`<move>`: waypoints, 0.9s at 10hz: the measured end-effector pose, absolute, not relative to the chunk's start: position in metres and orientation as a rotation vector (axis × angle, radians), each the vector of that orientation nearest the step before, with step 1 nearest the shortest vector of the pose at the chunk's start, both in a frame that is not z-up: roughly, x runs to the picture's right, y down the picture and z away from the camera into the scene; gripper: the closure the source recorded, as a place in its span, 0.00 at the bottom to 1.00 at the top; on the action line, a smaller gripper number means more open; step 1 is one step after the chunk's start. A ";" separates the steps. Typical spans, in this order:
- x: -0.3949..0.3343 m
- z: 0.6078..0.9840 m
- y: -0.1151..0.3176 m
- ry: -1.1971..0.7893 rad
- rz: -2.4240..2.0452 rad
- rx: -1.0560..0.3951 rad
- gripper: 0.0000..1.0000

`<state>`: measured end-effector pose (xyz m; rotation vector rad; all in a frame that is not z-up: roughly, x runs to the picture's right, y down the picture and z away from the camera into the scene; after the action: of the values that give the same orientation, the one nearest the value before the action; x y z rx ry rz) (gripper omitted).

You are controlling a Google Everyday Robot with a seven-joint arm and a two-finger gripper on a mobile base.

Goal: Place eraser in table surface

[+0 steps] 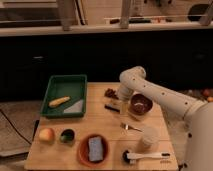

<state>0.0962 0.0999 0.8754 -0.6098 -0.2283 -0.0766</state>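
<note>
The eraser is a small dark flat block lying on the table surface, right of the green tray and left of the brown bowl. My gripper hangs from the white arm that reaches in from the right. It is low over the table, just right of the eraser and at or very near its right end. I cannot tell whether it touches the eraser.
A green tray holding a yellow item stands at the back left. A brown bowl, a dark reddish item, a white cup, a white-handled brush, a red plate with a blue-grey sponge, an apple and a dark green round object also stand on the table.
</note>
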 end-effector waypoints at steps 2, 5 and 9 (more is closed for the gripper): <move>0.094 0.887 0.106 -0.227 -0.074 -0.628 0.20; 0.088 0.902 0.115 -0.218 -0.068 -0.659 0.20; 0.085 0.915 0.128 -0.204 -0.060 -0.696 0.20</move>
<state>0.0846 0.1281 0.9151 -0.6963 -0.2041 -0.0601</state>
